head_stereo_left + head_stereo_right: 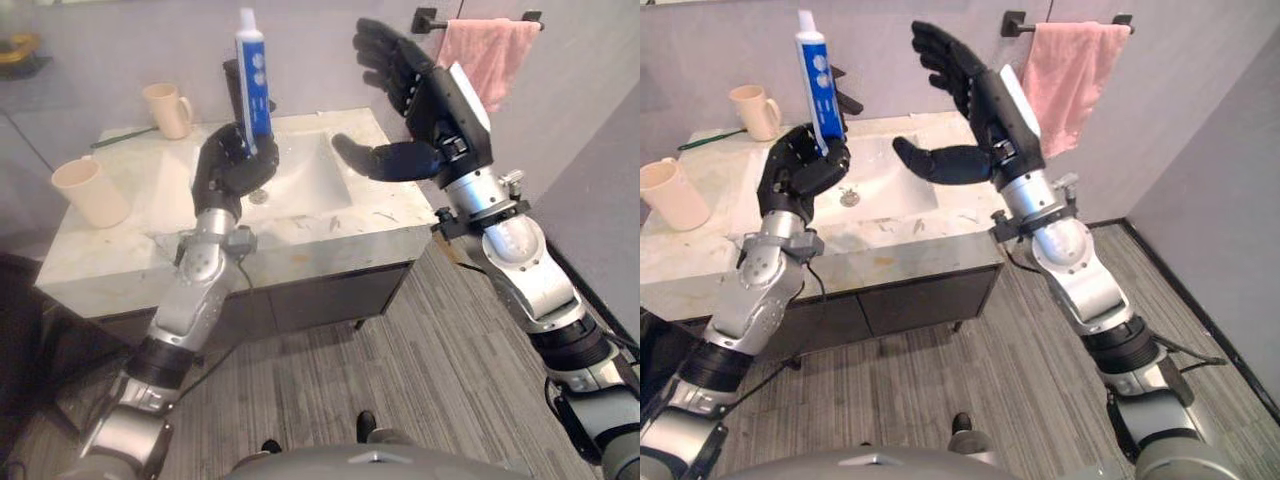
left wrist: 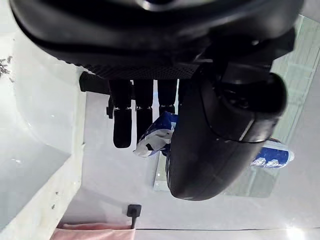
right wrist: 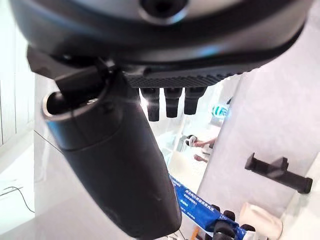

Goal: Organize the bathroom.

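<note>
Left hand [image 1: 232,168] clamps the toothpaste tube [image 1: 253,80] upright above the sink [image 1: 310,185]; right hand [image 1: 415,95], fingers spread, is positioned to receive it.

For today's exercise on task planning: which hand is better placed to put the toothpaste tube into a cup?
Left. The left hand already grips the blue-and-white toothpaste tube upright, nearer the beige cups; the right hand is open.

I see a glossy plastic toothpaste tube [image 1: 254,88], a polished, marble-looking countertop [image 1: 120,235], and what seems a soft cloth towel [image 1: 488,55].
</note>
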Robot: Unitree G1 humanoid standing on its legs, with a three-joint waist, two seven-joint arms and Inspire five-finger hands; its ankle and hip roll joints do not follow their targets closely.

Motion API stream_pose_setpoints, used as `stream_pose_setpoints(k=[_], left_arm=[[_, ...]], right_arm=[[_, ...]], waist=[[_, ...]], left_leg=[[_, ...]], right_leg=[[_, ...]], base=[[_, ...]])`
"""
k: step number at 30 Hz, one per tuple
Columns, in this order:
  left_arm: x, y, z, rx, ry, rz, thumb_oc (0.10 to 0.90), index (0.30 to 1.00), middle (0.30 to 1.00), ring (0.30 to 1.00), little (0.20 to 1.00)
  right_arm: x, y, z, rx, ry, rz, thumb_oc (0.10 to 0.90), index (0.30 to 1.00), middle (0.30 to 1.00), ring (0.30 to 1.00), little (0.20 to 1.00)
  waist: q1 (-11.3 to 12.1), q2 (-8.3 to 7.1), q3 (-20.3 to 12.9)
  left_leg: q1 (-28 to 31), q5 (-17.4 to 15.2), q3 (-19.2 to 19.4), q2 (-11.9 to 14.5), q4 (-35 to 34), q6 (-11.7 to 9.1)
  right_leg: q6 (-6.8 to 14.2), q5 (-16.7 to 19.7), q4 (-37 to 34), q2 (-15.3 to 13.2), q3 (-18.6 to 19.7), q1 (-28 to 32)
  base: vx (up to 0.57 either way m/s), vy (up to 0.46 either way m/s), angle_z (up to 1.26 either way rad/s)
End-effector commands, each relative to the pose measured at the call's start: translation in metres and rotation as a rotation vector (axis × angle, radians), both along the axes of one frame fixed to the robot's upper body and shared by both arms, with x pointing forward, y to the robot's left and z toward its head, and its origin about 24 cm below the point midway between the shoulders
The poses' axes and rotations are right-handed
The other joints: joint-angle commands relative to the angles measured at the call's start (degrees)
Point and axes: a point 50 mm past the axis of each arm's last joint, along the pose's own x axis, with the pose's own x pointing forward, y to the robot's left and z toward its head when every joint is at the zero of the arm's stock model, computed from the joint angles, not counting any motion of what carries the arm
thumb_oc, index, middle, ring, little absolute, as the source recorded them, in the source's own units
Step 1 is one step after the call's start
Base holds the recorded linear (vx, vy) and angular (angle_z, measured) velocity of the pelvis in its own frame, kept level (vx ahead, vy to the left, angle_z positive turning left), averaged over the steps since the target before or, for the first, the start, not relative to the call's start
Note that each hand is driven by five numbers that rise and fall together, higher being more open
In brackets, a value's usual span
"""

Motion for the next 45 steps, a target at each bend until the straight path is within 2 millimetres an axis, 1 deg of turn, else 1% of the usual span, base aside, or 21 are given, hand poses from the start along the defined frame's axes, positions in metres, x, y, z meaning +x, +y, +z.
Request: stream_pose_setpoints(k=[1,2,3,4,5,6,7,9,12,15,20,25,28,33,38,44,45], left_arm=[[-0.012,-0.016,0.07,0.018,-0.401,-0.095,0.4,0.3,0.3,0.3,0.3],[-0.012,-0.016,0.069,0.014,-0.397,-0.099,0.4,0.3,0.3,0.3,0.3],[-0.013,-0.019,0.066,-0.001,-0.373,-0.118,0.4,0.3,0.3,0.3,0.3],[-0.013,-0.019,0.065,-0.002,-0.37,-0.121,0.4,0.3,0.3,0.3,0.3],[-0.012,-0.022,0.059,-0.028,-0.344,-0.132,0.4,0.3,0.3,0.3,0.3],[-0.012,-0.022,0.058,-0.034,-0.341,-0.134,0.4,0.3,0.3,0.3,0.3],[-0.011,-0.025,0.054,-0.048,-0.327,-0.147,0.4,0.3,0.3,0.3,0.3],[-0.011,-0.028,0.052,-0.051,-0.322,-0.166,0.4,0.3,0.3,0.3,0.3],[-0.012,-0.033,0.048,-0.071,-0.295,-0.202,0.4,0.3,0.3,0.3,0.3],[-0.012,-0.037,0.043,-0.089,-0.256,-0.248,0.4,0.3,0.3,0.3,0.3],[-0.014,-0.04,0.035,-0.08,-0.218,-0.29,0.4,0.3,0.3,0.3,0.3],[-0.016,-0.04,0.028,-0.075,-0.191,-0.32,0.4,0.3,0.3,0.3,0.3],[-0.016,-0.044,0.022,-0.086,-0.153,-0.342,0.4,0.3,0.3,0.3,0.3],[-0.016,-0.044,0.015,-0.088,-0.136,-0.34,0.4,0.3,0.3,0.3,0.3],[-0.02,-0.043,0.012,-0.08,-0.135,-0.362,0.4,0.3,0.3,0.3,0.3],[-0.02,-0.043,0.012,-0.077,-0.141,-0.365,0.4,0.3,0.3,0.3,0.3],[-0.021,-0.044,0.013,-0.058,-0.161,-0.369,0.4,0.3,0.3,0.3,0.3]], right_arm=[[-0.005,0.014,0.051,0.083,-0.16,0.107,0.8,0.9,0.9,0.9,0.9],[-0.005,0.015,0.051,0.085,-0.149,0.121,0.8,0.9,0.9,0.9,0.9],[-0.003,0.02,0.05,0.117,-0.1,0.172,0.8,0.9,0.9,0.9,0.9],[-0.003,0.021,0.05,0.12,-0.095,0.178,0.8,0.9,0.9,0.9,0.9],[-0.002,0.025,0.051,0.111,-0.091,0.196,0.8,0.9,0.9,0.9,0.9],[-0.001,0.026,0.051,0.11,-0.089,0.2,0.8,0.9,0.9,0.9,0.9],[0.001,0.029,0.052,0.121,-0.057,0.227,0.8,0.9,0.9,0.9,0.9],[0.005,0.03,0.053,0.123,-0.051,0.222,0.8,0.9,0.9,0.9,0.9],[0.008,0.034,0.054,0.144,-0.015,0.262,0.8,0.9,0.9,0.9,0.9],[0.01,0.037,0.055,0.122,-0.023,0.262,0.8,0.9,0.9,0.9,0.9],[0.012,0.034,0.059,0.125,-0.032,0.255,0.8,0.9,0.9,0.9,0.9],[0.013,0.033,0.06,0.132,-0.018,0.259,0.8,0.9,0.9,0.9,0.9],[0.014,0.034,0.061,0.124,-0.025,0.256,0.8,0.9,0.9,0.9,0.9],[0.017,0.035,0.065,0.099,-0.028,0.239,0.8,0.9,0.9,0.9,0.9],[0.022,0.033,0.062,0.115,0.027,0.239,0.8,0.9,0.9,0.9,0.9],[0.023,0.033,0.06,0.109,0.04,0.24,0.8,0.9,0.9,0.9,0.9],[0.029,0.031,0.055,0.12,0.063,0.217,0.8,0.9,0.9,0.9,0.9]], waist=[[1.1,2.29,-2.9],[1.1,2.28,-2.9],[1.6,2.15,-3.0],[1.7,2.13,-3.0],[2.1,1.95,-3.1],[2.1,1.91,-3.1],[2.3,1.78,-3.3],[2.6,1.62,-3.4],[3.2,1.45,-3.5],[3.6,1.34,-3.5],[4.1,1.26,-3.8],[4.4,1.29,-3.9],[4.7,1.32,-3.9],[4.9,1.18,-4.0],[5.5,1.06,-4.0],[5.5,1.01,-4.0],[5.7,0.98,-3.8]], left_leg=[[1.0,-7.6,-3.1,-2.2,1.3,1.9],[1.0,-7.5,-3.2,-2.2,1.4,1.9],[0.9,-7.5,-3.5,-2.2,1.4,1.9],[0.9,-7.5,-3.6,-2.2,1.4,1.8],[0.7,-7.6,-4.0,-2.1,1.6,1.9],[0.7,-7.6,-4.0,-2.1,1.6,1.9],[0.6,-7.5,-4.2,-2.1,1.7,1.9],[0.5,-7.6,-4.4,-2.1,1.7,1.9],[0.3,-7.8,-4.7,-2.0,2.0,1.9],[0.3,-7.9,-5.1,-2.0,2.1,2.0],[0.5,-7.9,-5.5,-1.9,1.7,2.0],[0.2,-7.9,-5.6,-1.9,1.7,2.0],[0.2,-7.9,-5.8,-2.0,1.7,2.1],[0.2,-7.9,-5.9,-1.9,1.7,2.1],[-0.1,-7.8,-6.1,-1.8,1.7,2.1],[-0.2,-7.8,-6.1,-1.9,1.7,2.2],[-0.1,-7.9,-6.3,-1.9,1.8,2.3]], right_leg=[[1.0,-9.3,3.8,4.4,1.5,0.0],[1.0,-9.3,3.7,4.4,1.4,0.1],[1.0,-9.2,3.8,4.4,1.4,0.1],[1.0,-9.2,3.8,4.4,1.4,0.1],[1.0,-9.3,4.1,4.3,1.1,0.0],[1.0,-9.3,4.1,4.3,1.1,0.0],[1.0,-9.3,4.1,4.3,1.1,-0.1],[1.0,-9.3,4.2,4.3,1.0,-0.1],[0.9,-9.4,4.3,4.2,0.8,-0.1],[0.9,-9.5,4.6,4.1,0.4,-0.1],[1.0,-9.4,4.4,4.0,0.1,0.1],[1.0,-9.4,4.6,3.9,-0.1,-0.1],[1.0,-9.4,4.7,3.8,-0.1,-0.1],[1.0,-9.3,4.8,3.6,-0.4,-0.2],[1.2,-9.3,5.0,3.4,-0.6,-0.3],[1.2,-9.3,5.2,3.4,-0.6,-0.5],[1.2,-9.4,5.6,3.2,-0.6,-0.6]], base=[[0.0,-0.021,0.07],[0.01,-0.03,0.05],[0.01,-0.027,0.06],[0.02,-0.046,0.14],[0.01,-0.03,0.16],[0.02,-0.038,0.2],[0.01,-0.019,0.14],[0.02,-0.021,0.12],[0.01,-0.018,0.07],[0.0,-0.015,0.05],[0.01,-0.014,0.09],[0.0,-0.003,0.06],[0.0,0.0,0.0],[0.0,0.0,0.0],[0.0,0.0,0.0],[0.0,0.004,0.03],[0.0,0.024,0.06]])
